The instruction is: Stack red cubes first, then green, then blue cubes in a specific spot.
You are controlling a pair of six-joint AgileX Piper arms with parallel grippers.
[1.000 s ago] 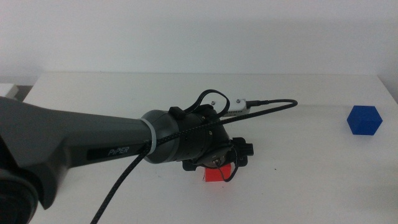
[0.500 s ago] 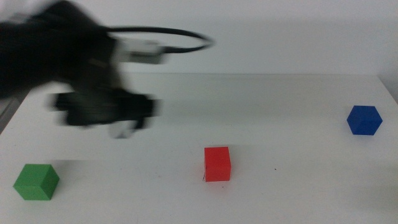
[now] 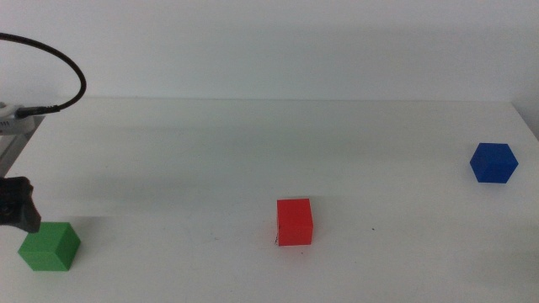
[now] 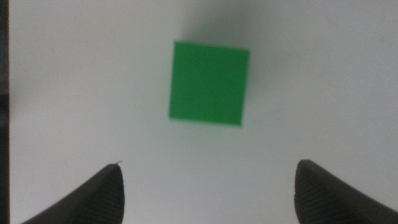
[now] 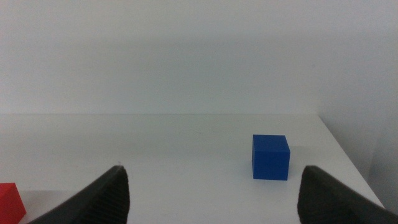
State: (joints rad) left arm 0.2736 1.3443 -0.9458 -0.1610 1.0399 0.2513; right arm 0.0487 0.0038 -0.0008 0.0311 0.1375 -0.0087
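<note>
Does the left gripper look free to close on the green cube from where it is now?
Probably yes: the left gripper hangs open above the green cube, with only bare table around it.

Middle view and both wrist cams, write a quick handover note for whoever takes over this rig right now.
Left gripper: open, empty, above the green cube at the table's front left.
Right gripper: open, empty, waiting, out of the middle view; it faces the blue cube.
Red cube: alone on the white table at front centre, by small black ticks, nothing on it.
Blue cube: far right, untouched.
Done: red appears placed.
Left: green onto red, then blue on top.
</note>
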